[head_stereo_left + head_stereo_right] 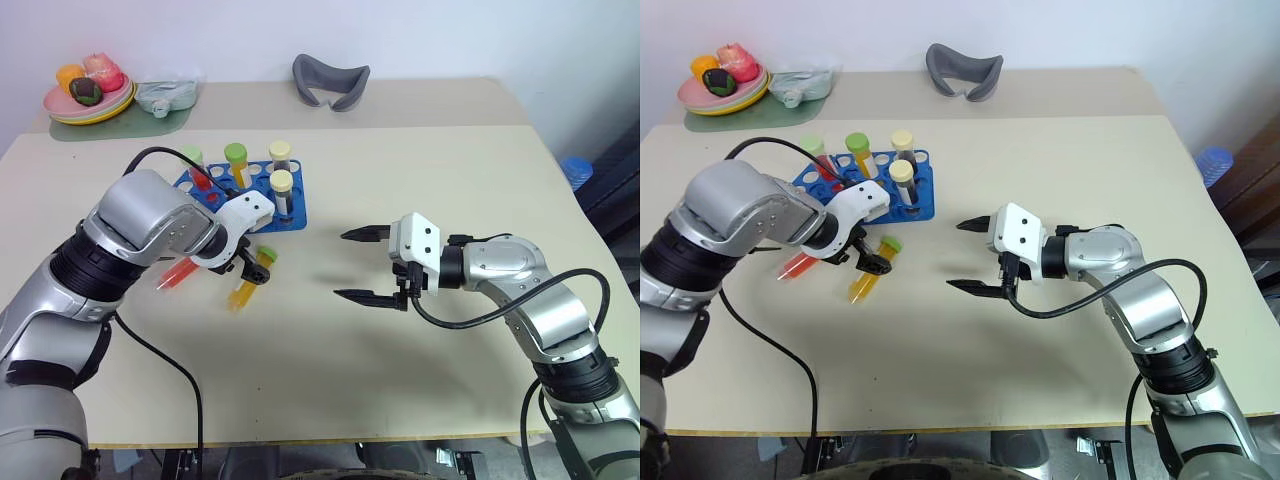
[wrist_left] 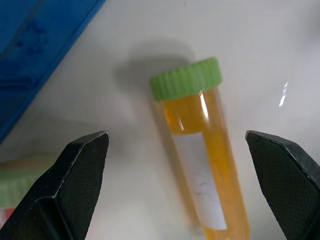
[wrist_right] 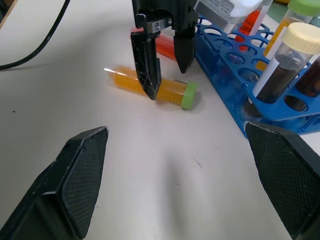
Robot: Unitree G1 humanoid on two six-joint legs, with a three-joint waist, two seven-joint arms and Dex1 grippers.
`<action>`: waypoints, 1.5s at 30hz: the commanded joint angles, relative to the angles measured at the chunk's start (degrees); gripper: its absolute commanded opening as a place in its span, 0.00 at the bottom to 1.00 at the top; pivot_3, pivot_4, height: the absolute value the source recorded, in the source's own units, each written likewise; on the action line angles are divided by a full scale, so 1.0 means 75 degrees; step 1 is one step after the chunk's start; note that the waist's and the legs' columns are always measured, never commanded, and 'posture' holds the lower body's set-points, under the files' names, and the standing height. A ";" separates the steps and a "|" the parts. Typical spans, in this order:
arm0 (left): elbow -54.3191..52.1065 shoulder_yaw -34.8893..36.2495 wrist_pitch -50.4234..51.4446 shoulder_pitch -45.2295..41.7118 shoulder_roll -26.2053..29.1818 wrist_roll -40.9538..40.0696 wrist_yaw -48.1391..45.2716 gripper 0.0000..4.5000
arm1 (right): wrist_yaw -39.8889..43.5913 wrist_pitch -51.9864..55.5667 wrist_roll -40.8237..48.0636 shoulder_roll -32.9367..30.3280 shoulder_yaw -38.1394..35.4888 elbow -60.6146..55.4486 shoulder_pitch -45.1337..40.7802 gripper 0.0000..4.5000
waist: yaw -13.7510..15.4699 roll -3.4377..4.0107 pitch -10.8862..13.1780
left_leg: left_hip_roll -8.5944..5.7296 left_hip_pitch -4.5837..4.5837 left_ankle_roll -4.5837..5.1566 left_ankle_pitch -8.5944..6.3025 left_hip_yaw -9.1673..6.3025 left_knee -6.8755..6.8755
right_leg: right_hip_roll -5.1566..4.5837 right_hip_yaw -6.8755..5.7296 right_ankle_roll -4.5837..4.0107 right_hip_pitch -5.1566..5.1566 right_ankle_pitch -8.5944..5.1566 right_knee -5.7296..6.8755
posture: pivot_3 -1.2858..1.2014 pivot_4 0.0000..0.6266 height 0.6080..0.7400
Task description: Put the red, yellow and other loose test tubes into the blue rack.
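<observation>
**Ana:** Left wrist view puts the clear plastic tube of yellow-orange liquid with its ribbed green cap (image 2: pixel 200 150) lying flat on the beige table (image 1: pixel 400 380), between the left gripper (image 1: pixel 872 262)'s 2 black fingers (image 2: pixel 75 185), which stand wide apart, touching nothing.

**Ben:** And the arm?

**Ana:** Bent over, pincer pointing steeply down at the tube. The right gripper (image 1: pixel 355 266) hangs well apart, jaws wide, empty, aimed sideways toward the left one.

**Ben:** Other tubes?

**Ana:** A red-liquid tube (image 1: pixel 178 274) lies just beside the yellow one, partly hidden by the wrist. Behind both sits the bright blue plastic rack with round holes (image 1: pixel 295 215), holding 4 upright capped tubes.
</observation>
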 commanded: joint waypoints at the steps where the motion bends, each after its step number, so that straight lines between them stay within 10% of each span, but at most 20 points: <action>1: -0.0060 -0.0138 0.0061 -0.0117 0.0037 -0.0154 0.0480 1.00 | -0.0107 -0.0014 0.0124 -0.0005 -0.0099 -0.0423 0.0058 0.99 | 0.0003 0.0000 0.0000 | 0.0000 0.0000 0.0000 0.0000 0.0000 0.0001 | -0.0001 0.0000 0.0000 0.0000 0.0000 0.0001 | 0.52 0.24 1.00; 9: -0.0186 -0.0381 0.0061 0.0058 0.0126 -0.0983 0.1476 1.00 | -0.0203 -0.0084 0.0126 0.0045 -0.0042 -0.0340 0.0014 0.99 | -0.0004 0.0000 0.0000 | 0.0000 0.0000 -0.0002 0.0001 0.0000 0.0003 | -0.0001 0.0001 0.0000 0.0000 0.0000 0.0004 | 0.52 0.24 1.00; 16: -0.0246 -0.0115 0.0061 0.0291 0.0093 -0.1533 0.2139 0.41 | -0.0249 -0.0067 0.0146 0.0095 0.0009 -0.0367 -0.0009 1.00 | -0.0006 0.0000 -0.0001 | 0.0000 0.0002 -0.0003 0.0002 0.0001 0.0017 | -0.0002 0.0002 0.0000 0.0001 0.0000 0.0021 | 0.52 0.24 1.00; 26: -0.0378 0.0080 0.0061 0.0445 0.0059 -0.1791 0.2696 0.41 | -0.0283 -0.0049 0.0164 0.0122 0.0063 -0.0409 -0.0010 1.00 | -0.0010 0.0001 -0.0002 | -0.0001 0.0002 0.0002 -0.0001 0.0000 0.0041 | -0.0001 0.0003 0.0000 0.0004 0.0000 0.0035 | 0.52 0.24 1.00; 30: -0.0414 0.0238 0.0061 0.0519 0.0048 -0.1857 0.2803 0.18 | -0.0290 -0.0039 0.0173 0.0129 0.0079 -0.0431 -0.0005 1.00 | -0.0013 0.0001 -0.0002 | -0.0001 0.0002 0.0002 -0.0001 0.0000 0.0043 | -0.0001 0.0003 0.0000 0.0003 0.0000 0.0038 | 0.52 0.24 1.00; 38: -0.1527 0.0501 -0.0248 0.0571 0.0216 -0.0997 0.2488 0.18 | -0.0232 0.0169 0.0367 0.0047 -0.0010 -0.0494 0.0104 1.00 | -0.0013 0.0001 -0.0002 | -0.0001 -0.0001 0.0000 0.0000 0.0000 0.0048 | 0.0000 0.0003 0.0000 0.0003 0.0000 0.0039 | 0.52 0.24 1.00; 45: -0.2575 0.2692 -0.4567 0.2520 0.0528 -0.0181 0.0348 0.18 | -0.0407 0.0345 0.0548 0.0046 -0.0191 -0.0533 0.0293 1.00 | 0.0000 0.0004 -0.0002 | 0.0001 -0.0005 -0.0005 0.0003 0.0007 0.0051 | -0.0003 0.0003 0.0000 0.0000 0.0000 0.0038 | 0.52 0.24 1.00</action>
